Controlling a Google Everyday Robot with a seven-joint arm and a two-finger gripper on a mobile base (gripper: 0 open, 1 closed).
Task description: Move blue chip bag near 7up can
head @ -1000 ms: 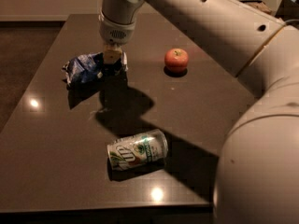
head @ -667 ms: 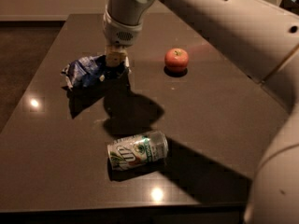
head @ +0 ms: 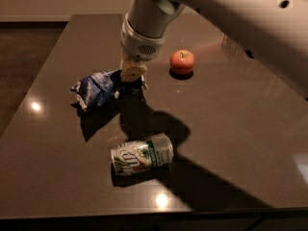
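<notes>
The blue chip bag [head: 97,88] is a crinkled dark blue foil bag with white ends, at the left middle of the table. My gripper [head: 132,79] comes down from above and is shut on the bag's right end; the bag seems slightly raised, with a dark shadow under it. The 7up can [head: 142,155] lies on its side nearer the front edge, silver-white and green, below and to the right of the bag and apart from it.
A red apple [head: 182,61] sits right of the gripper, towards the back. The dark glossy table [head: 240,129] ends at the left edge and the front edge. My arm crosses the upper right of the view.
The gripper and the blue chip bag have moved a little to the right and towards the front, closer to the can. The can and apple have not moved.
</notes>
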